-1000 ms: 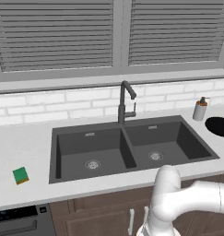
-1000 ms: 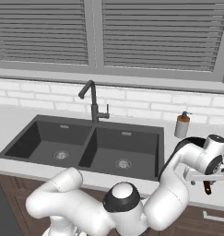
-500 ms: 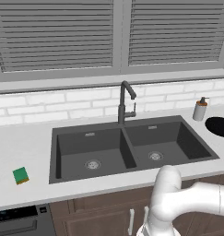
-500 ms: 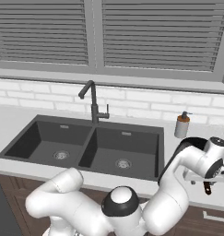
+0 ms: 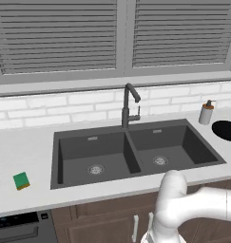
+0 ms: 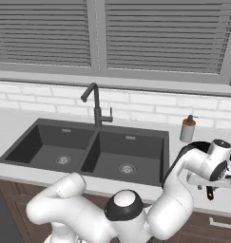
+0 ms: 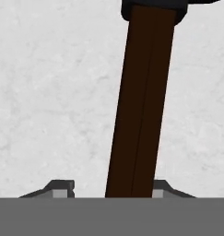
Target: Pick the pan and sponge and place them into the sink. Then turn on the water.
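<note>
The black pan [image 5: 226, 130] lies on the counter at the far right, past the sink [image 5: 136, 131]. Its dark brown handle [image 7: 141, 106] runs up the hand view between my fingertips. My gripper [image 7: 113, 186] straddles that handle low down: the right tip sits against it, while a strip of counter still shows between it and the left tip. In the right base view the hand [image 6: 216, 166] hangs over the handle's end [image 6: 210, 193], and the arm hides most of the pan. The green sponge [image 5: 21, 180] rests on the counter left of the sink [image 6: 88, 126].
A dark gooseneck faucet [image 5: 128, 107] stands behind the sink's divider, with no water running. A white soap dispenser [image 5: 206, 113] stands beside the pan. Behind it are a white tiled wall and window blinds. Wooden cabinet fronts run below the counter edge.
The jaws have narrowed around the pan handle. The arm and hand have barely shifted, and pan and sponge lie where they were.
</note>
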